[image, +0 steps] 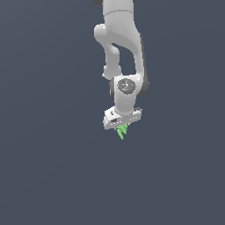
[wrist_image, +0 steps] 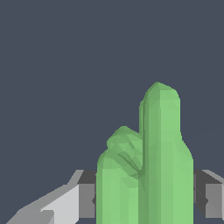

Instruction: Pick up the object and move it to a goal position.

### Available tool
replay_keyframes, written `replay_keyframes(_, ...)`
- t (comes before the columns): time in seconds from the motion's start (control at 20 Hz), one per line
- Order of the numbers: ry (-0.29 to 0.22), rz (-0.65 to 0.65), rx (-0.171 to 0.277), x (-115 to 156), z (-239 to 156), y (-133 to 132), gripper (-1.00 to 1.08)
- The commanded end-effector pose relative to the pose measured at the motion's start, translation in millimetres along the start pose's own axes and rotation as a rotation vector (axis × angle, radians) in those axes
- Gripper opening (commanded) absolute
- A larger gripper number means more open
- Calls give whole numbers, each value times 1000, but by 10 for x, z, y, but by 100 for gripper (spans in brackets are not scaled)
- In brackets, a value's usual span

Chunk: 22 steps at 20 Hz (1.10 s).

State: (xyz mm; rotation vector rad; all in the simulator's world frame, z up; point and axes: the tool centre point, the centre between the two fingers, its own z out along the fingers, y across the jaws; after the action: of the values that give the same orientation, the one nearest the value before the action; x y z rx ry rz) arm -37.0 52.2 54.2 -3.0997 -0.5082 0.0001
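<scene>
The object (image: 122, 131) is a small bright green spiky thing hanging just below the white gripper bar (image: 122, 118) in the exterior view. In the wrist view the object (wrist_image: 148, 166) fills the space between the two fingers, with one grey finger pad (wrist_image: 86, 199) against one side and the other pad (wrist_image: 209, 199) against the opposite side. My gripper (wrist_image: 146, 201) is shut on the object. In the exterior view the fingertips are hidden behind the green shape. The white-grey arm (image: 123, 48) reaches down from the top of the exterior view.
Only a flat dark blue-grey surface (image: 52, 167) shows around the arm in both views. No goal marker shows.
</scene>
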Motion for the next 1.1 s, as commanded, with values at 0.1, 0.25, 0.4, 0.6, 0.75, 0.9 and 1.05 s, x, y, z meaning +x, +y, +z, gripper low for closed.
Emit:
replay_keyframes(0.1,1,1,0,-151,-96,206,-100)
replay_keyframes(0.25,1,1,0,-301,-190,403,-100)
replay_keyframes(0.4,1,1,0,-479,-304,642,-100)
replay_keyframes(0.6,0,2,0,-702,-449,953,-100)
replay_keyframes(0.75,0,2,0,-828,-534,1134,-100)
replay_keyframes(0.9,0,2,0,-918,-597,1268,-100)
replay_keyframes(1.05,0,2,0,-972,-638,1356,-100)
